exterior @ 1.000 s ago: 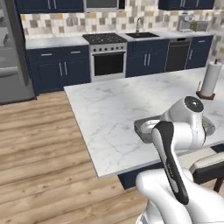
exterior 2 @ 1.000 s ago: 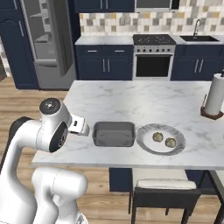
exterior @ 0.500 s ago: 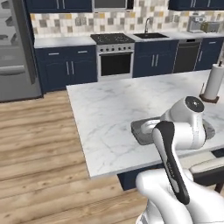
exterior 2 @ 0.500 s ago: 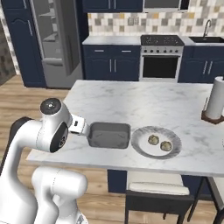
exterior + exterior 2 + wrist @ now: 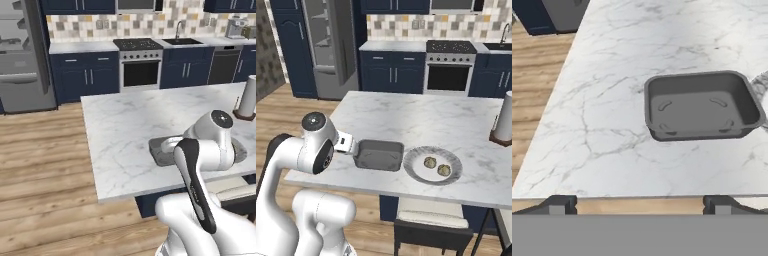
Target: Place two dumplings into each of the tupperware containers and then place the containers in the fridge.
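The claw [image 5: 639, 205] hangs just off the near edge of the marble island [image 5: 612, 100], and in the hand view its two dark fingertips [image 5: 559, 204] stand wide apart with nothing between them; little more than their tops show above the bottom of that picture. From the base cameras the hand itself is tucked behind the robot's own elbow, so the fingers are hard to make out there.

Just ahead of the claw, a little to its right, a dark grey tupperware container [image 5: 703, 105] sits flat on the marble, empty, with raised marks on its floor. In the left base view most of this container [image 5: 162, 149] is hidden by the arm.

Beyond the container on the claw's right lies a round pale grey plate [image 5: 417, 171], close beside it; whether their rims touch I cannot tell. Two dumplings [image 5: 437, 166] rest on it side by side. In the hand view the plate is cut off to a sliver at the right edge.

Farther along the island a paper towel roll [image 5: 503, 121] stands upright on a dark base.

Well past the claw, across the wooden floor [image 5: 40, 165], are the navy cabinets [image 5: 391, 75] and the steel oven [image 5: 449, 72]. The grey fridge [image 5: 328, 47] stands open in the far left corner, its shelves showing and its top cut off.
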